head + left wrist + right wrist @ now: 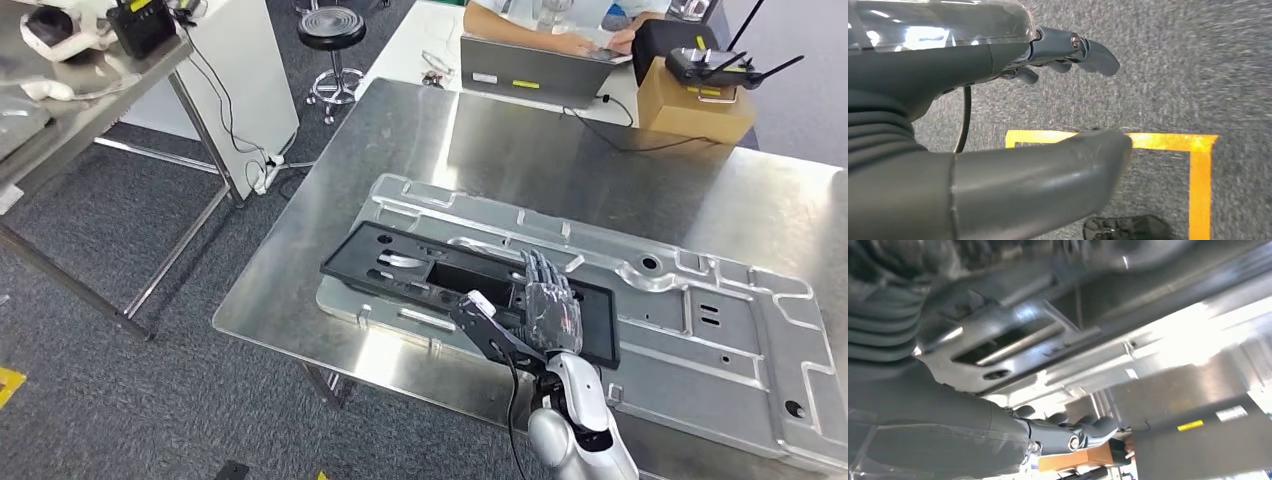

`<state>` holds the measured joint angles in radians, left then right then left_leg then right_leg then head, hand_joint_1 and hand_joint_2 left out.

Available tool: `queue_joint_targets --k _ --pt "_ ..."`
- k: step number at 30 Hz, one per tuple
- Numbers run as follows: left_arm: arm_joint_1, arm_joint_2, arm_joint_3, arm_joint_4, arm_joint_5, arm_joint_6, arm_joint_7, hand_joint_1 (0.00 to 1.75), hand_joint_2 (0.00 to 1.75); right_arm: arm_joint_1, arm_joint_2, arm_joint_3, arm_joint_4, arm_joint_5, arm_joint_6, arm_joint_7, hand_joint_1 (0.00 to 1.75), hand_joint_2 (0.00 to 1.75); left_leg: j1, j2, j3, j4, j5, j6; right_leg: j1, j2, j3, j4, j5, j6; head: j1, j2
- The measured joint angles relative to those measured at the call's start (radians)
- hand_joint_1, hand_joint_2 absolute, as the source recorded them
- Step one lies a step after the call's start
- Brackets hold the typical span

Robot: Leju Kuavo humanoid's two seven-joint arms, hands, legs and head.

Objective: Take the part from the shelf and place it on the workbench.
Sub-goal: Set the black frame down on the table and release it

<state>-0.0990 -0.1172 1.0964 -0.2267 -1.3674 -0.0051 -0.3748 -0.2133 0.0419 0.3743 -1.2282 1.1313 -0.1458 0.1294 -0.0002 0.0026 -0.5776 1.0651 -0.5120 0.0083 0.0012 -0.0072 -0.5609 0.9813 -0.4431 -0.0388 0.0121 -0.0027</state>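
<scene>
The black rectangular frame part (420, 270) lies across a large silver stamped metal plate (720, 330) on the steel workbench (500, 150). My right hand (545, 315) is open over the part's right half, fingers spread over its top and the thumb at its near edge. In the right wrist view the part's (998, 345) top side shows beside the dark fingers (1083, 432); the picture is blurred. My left hand (1048, 100) hangs over grey carpet, fingers apart, holding nothing.
A metal shelf table (70, 110) with loose items stands at the left. Beyond the workbench are a laptop (530, 72), a cardboard box (695, 105) with a controller on it, a seated person (560, 20) and a stool (332, 40). Yellow floor tape (1198, 175) marks the carpet.
</scene>
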Motion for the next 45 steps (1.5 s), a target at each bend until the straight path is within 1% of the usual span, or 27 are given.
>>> queue_joint_targets --k 2,3,4,5,8,10,13,14,16,18,19,20,21,24,26,28,29,31,33,34,35,36,38,40,41,44,45 --pt "-0.001 0.001 0.000 -0.001 0.000 0.000 0.000 0.00 0.00 -0.005 0.007 0.000 0.007 0.000 0.000 0.000 0.00 0.00 0.007 -0.002 -0.059 0.124 -0.061 -0.011 -0.003 -0.002 0.001 -0.004 0.002 -0.002 0.000 0.000" --pt "0.000 0.002 0.000 -0.001 0.000 0.000 0.000 0.00 0.00 -0.005 0.009 0.000 0.011 0.000 0.000 0.000 0.00 0.00 0.011 -0.002 -0.089 0.181 -0.080 -0.018 -0.004 -0.002 0.000 -0.002 0.002 -0.001 -0.001 0.000" --pt "0.001 0.002 0.000 -0.001 0.000 0.000 0.000 0.00 0.00 -0.005 0.010 0.000 0.015 0.000 0.000 0.000 0.00 0.00 0.015 -0.002 -0.105 0.210 -0.081 -0.024 -0.005 -0.002 -0.002 0.001 0.000 0.000 -0.001 0.000" --pt "0.002 0.003 0.000 -0.002 0.000 0.000 0.000 0.00 0.00 -0.005 0.011 0.000 0.019 0.000 0.000 0.000 0.00 0.00 0.019 -0.001 -0.103 0.200 -0.062 -0.029 -0.008 -0.001 -0.003 0.006 -0.002 0.003 -0.001 0.000" --pt "0.001 0.003 0.000 -0.003 0.000 0.001 0.000 0.00 0.00 -0.006 0.014 0.000 0.027 0.000 0.000 0.000 0.00 0.00 0.028 -0.001 -0.020 0.024 0.030 -0.042 -0.014 0.001 -0.007 0.033 -0.019 0.021 -0.001 0.000" --pt "0.000 0.002 0.000 -0.003 0.001 0.000 0.000 0.00 0.00 -0.008 0.016 0.000 0.029 0.000 -0.001 0.000 0.00 0.00 0.027 -0.005 0.006 -0.033 0.042 -0.031 -0.011 0.002 -0.015 0.050 -0.025 0.034 -0.001 0.000" --pt "0.002 0.000 0.000 -0.003 0.003 -0.003 -0.003 0.00 0.00 -0.009 0.019 0.000 0.035 0.001 -0.004 0.001 0.00 0.00 0.023 -0.006 0.001 -0.032 0.050 -0.006 -0.011 0.005 -0.022 0.056 -0.022 0.049 -0.001 0.000" --pt "0.002 -0.001 0.000 -0.003 0.003 -0.005 -0.005 0.00 0.00 -0.009 0.020 0.000 0.037 0.001 -0.006 0.001 0.00 0.00 0.024 -0.005 -0.002 -0.034 0.055 0.002 -0.013 0.005 -0.027 0.067 -0.036 0.053 -0.001 0.000" --pt "0.001 -0.002 0.000 -0.004 0.003 -0.007 -0.009 0.00 0.00 -0.009 0.020 0.001 0.041 0.001 -0.009 -0.001 0.00 0.00 0.025 -0.003 -0.011 -0.038 0.064 0.016 -0.016 0.005 -0.055 0.143 -0.099 0.061 0.000 0.000" --pt "0.001 -0.002 0.000 -0.004 0.003 -0.007 -0.010 0.00 0.00 -0.008 0.020 0.001 0.046 0.001 -0.013 -0.002 0.00 0.00 0.022 -0.002 -0.024 -0.038 0.071 0.022 -0.016 0.005 -0.102 0.270 -0.173 0.066 0.000 0.000" --pt "0.001 -0.002 0.000 -0.004 0.003 -0.007 -0.010 0.00 0.00 -0.007 0.020 0.001 0.049 0.001 -0.014 -0.002 0.00 0.00 0.020 -0.001 -0.030 -0.038 0.076 0.023 -0.016 0.005 -0.116 0.315 -0.189 0.066 0.000 0.000" --pt "0.002 -0.002 0.000 -0.004 0.003 -0.008 -0.011 0.00 0.00 -0.006 0.020 0.001 0.052 0.001 -0.015 -0.002 0.00 0.00 0.018 -0.001 -0.036 -0.038 0.080 0.023 -0.015 0.005 -0.113 0.326 -0.186 0.064 0.000 0.000" --pt "0.002 -0.002 0.000 -0.004 0.003 -0.008 -0.011 0.00 0.00 -0.005 0.020 0.001 0.054 0.001 -0.015 -0.002 0.00 0.00 0.015 -0.001 -0.040 -0.038 0.084 0.023 -0.014 0.005 -0.089 0.296 -0.164 0.059 0.000 0.000" --pt "0.001 -0.006 0.000 -0.004 0.003 -0.008 -0.011 0.00 0.00 -0.009 0.020 0.001 0.056 0.001 -0.017 -0.002 0.00 0.00 0.010 -0.003 -0.049 -0.038 0.098 0.018 -0.002 0.005 0.033 0.091 -0.092 0.031 -0.001 0.000" --pt "0.001 -0.010 0.000 -0.005 0.003 -0.008 -0.012 0.00 0.00 -0.011 0.021 0.000 0.056 0.001 -0.018 -0.003 0.00 0.00 0.012 -0.002 -0.052 -0.042 0.110 0.007 0.007 0.005 0.060 0.032 -0.080 0.021 -0.001 0.000" --pt "0.001 -0.011 0.000 -0.005 0.004 -0.009 -0.012 0.00 0.00 -0.010 0.021 0.000 0.056 0.001 -0.019 -0.004 0.00 0.00 0.014 -0.002 -0.054 -0.045 0.120 -0.006 0.007 0.005 0.054 0.022 -0.062 0.019 -0.001 0.000" --pt "0.002 -0.011 0.000 -0.005 0.005 -0.009 -0.012 0.00 0.00 -0.010 0.023 0.000 0.056 0.002 -0.019 -0.004 0.00 0.00 0.013 -0.002 -0.059 -0.041 0.112 -0.012 0.005 0.004 0.050 0.013 -0.051 0.016 -0.001 0.000" --pt "0.003 -0.013 0.000 -0.006 0.007 -0.008 -0.012 0.00 0.00 -0.010 0.027 0.001 0.059 0.003 -0.020 -0.006 0.00 0.00 0.011 -0.004 -0.079 0.013 0.047 -0.020 -0.002 0.001 0.036 -0.003 -0.023 0.006 -0.001 0.000" --pt "0.003 -0.015 0.000 -0.006 0.008 -0.008 -0.012 0.00 0.00 -0.009 0.031 0.001 0.061 0.004 -0.021 -0.007 0.00 0.00 0.013 -0.004 -0.110 0.133 -0.049 -0.028 -0.002 -0.001 0.009 -0.002 -0.003 0.000 -0.002 0.000" --pt "0.004 -0.016 0.000 -0.006 0.009 -0.007 -0.012 0.00 0.00 -0.007 0.031 0.001 0.063 0.004 -0.021 -0.008 0.00 0.00 0.013 -0.004 -0.121 0.192 -0.078 -0.031 -0.002 -0.002 -0.006 0.002 0.006 0.000 -0.001 0.000" --pt "0.004 -0.016 0.000 -0.006 0.010 -0.006 -0.012 0.00 0.00 -0.007 0.031 0.001 0.065 0.004 -0.021 -0.008 0.00 0.00 0.014 -0.004 -0.120 0.228 -0.085 -0.034 -0.003 -0.003 -0.022 0.007 0.014 0.002 -0.001 0.000" --pt "0.005 -0.016 0.000 -0.006 0.011 -0.006 -0.012 0.00 0.00 -0.006 0.031 0.001 0.067 0.004 -0.021 -0.008 0.00 0.00 0.016 -0.004 -0.103 0.230 -0.071 -0.038 -0.004 -0.003 -0.038 0.014 0.021 0.006 -0.001 0.000" --pt "0.004 -0.016 0.000 -0.009 0.011 -0.005 -0.012 0.00 0.00 -0.006 0.031 0.001 0.069 0.004 -0.022 -0.008 0.00 0.00 0.022 -0.003 -0.020 0.133 -0.021 -0.044 -0.008 -0.004 -0.069 0.034 0.031 0.015 -0.002 0.000" --pt "0.002 -0.017 0.000 -0.011 0.011 -0.004 -0.012 0.00 0.00 -0.007 0.032 0.000 0.069 0.005 -0.023 -0.008 0.00 0.00 0.023 -0.005 0.066 0.008 -0.016 -0.043 -0.006 -0.004 -0.094 0.057 0.038 0.025 -0.002 0.000" --pt "0.001 -0.017 0.000 -0.012 0.011 -0.004 -0.013 0.00 0.00 -0.007 0.032 0.000 0.069 0.005 -0.024 -0.008 0.00 0.00 0.022 -0.007 0.085 -0.026 -0.025 -0.038 -0.004 -0.004 -0.101 0.065 0.043 0.030 -0.001 0.000" --pt "0.003 -0.020 0.000 -0.013 0.013 -0.004 -0.014 0.00 0.00 -0.006 0.032 0.000 0.071 0.009 -0.026 -0.009 0.00 0.00 0.020 -0.006 0.072 -0.039 -0.017 -0.007 -0.005 -0.002 -0.112 0.069 0.056 0.048 0.000 0.000" --pt "0.002 -0.022 0.000 -0.013 0.013 -0.004 -0.014 0.00 0.00 -0.005 0.032 0.000 0.073 0.012 -0.027 -0.010 0.00 0.00 0.021 -0.004 0.064 -0.040 -0.006 0.004 -0.007 -0.001 -0.119 0.078 0.040 0.054 0.000 0.000"
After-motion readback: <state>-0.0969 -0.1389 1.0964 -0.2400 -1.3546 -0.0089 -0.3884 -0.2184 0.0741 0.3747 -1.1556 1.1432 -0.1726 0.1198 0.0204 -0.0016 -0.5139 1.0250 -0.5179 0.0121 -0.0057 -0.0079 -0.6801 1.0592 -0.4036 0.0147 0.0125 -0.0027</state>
